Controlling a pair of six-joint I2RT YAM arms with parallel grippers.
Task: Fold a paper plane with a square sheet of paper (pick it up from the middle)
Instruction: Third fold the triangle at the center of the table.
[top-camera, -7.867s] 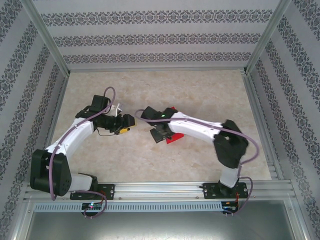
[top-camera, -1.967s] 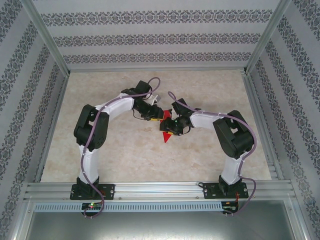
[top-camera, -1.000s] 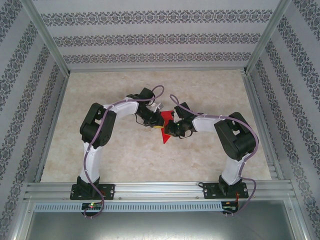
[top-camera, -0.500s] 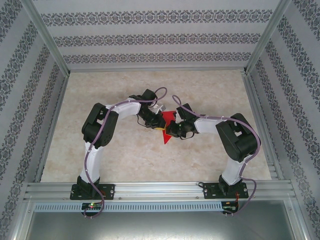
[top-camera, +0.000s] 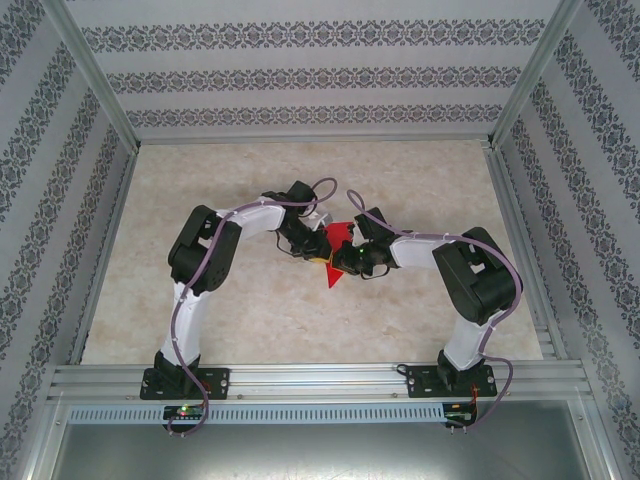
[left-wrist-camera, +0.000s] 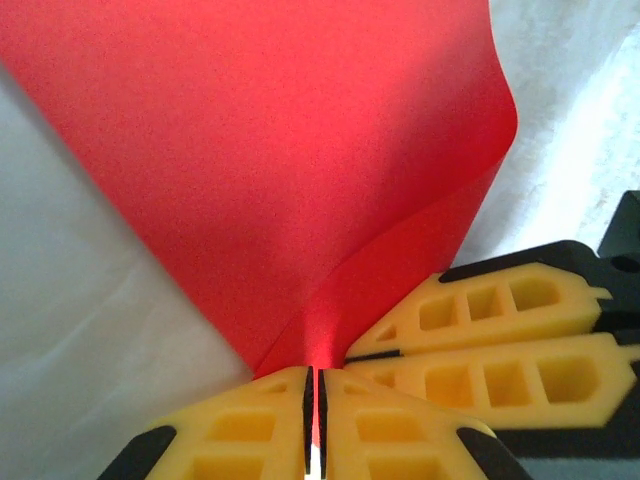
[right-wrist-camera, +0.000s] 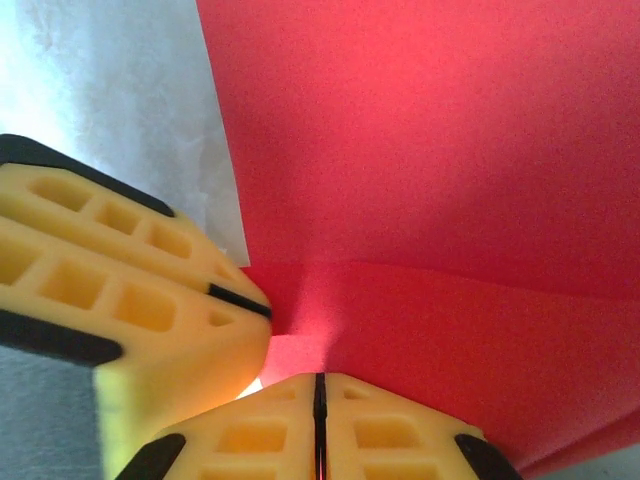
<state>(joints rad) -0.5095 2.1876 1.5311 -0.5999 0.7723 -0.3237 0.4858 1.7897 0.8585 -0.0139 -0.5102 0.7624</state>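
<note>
A pale marbled table (top-camera: 420, 180) sits inside an aluminium frame (top-camera: 300, 378), with patterned wallpaper (top-camera: 300, 80) on the walls behind and to both sides. From above, both arms bend inward and meet near the middle of the table. There the left gripper (top-camera: 316, 252) and the right gripper (top-camera: 346, 262) flank the red paper (top-camera: 337, 236). The paper is a narrow creased shape, wider at its far end and tapering to a point toward the near edge. At this size the fingers cannot be read from overhead. In the left wrist view, the left gripper (left-wrist-camera: 313, 388) has its yellow fingers (left-wrist-camera: 240, 430) pressed together on an edge of the red paper (left-wrist-camera: 280, 150). The paper fans up and away from that pinch in a curved, folded sheet above the pale table. To the right, the right gripper (left-wrist-camera: 352, 356) comes in at an angle, its fingers closed against each other and its tips touching the same paper just beside the left pinch. In the right wrist view, the right gripper (right-wrist-camera: 320, 392) is likewise clamped on the red paper (right-wrist-camera: 430, 150), where a crease runs across the sheet. The left gripper (right-wrist-camera: 262, 308) enters from the left, shut, its tips meeting the paper close by.
</note>
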